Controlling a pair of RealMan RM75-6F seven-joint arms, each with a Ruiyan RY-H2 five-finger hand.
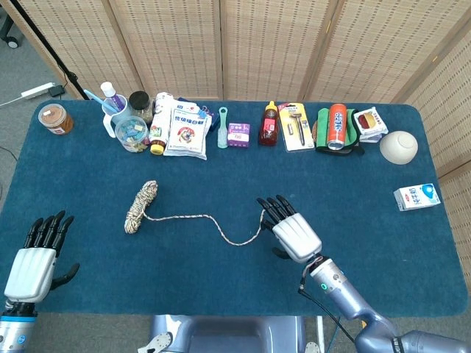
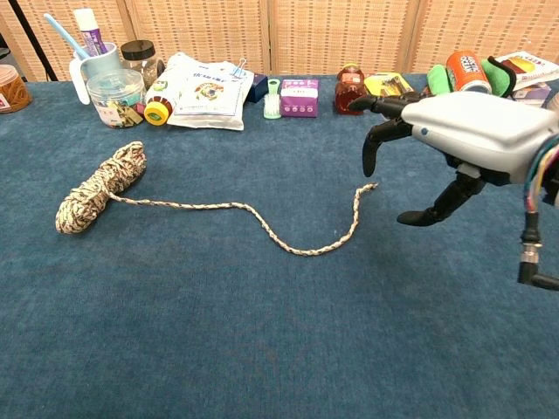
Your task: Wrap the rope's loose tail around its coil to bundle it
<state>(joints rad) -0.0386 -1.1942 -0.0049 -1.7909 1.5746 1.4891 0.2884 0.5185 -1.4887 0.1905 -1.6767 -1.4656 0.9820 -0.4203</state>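
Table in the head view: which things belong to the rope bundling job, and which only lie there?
For the job:
- rope coil
- loose tail, its end beside the right hand
- right hand, open, above the tail's end
- left hand, open, at the table's near edge

Only lying there:
- orange can
- white bowl
- milk carton
- razor pack
- sauce bottle

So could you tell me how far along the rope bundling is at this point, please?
Nothing is wrapped yet: the coil lies on the table with its tail trailing loose. In hand: the right hand hovers open above the tail's free end, holding nothing. The left hand waits open at the table edge. Grasping the tail and all the wrapping remain.
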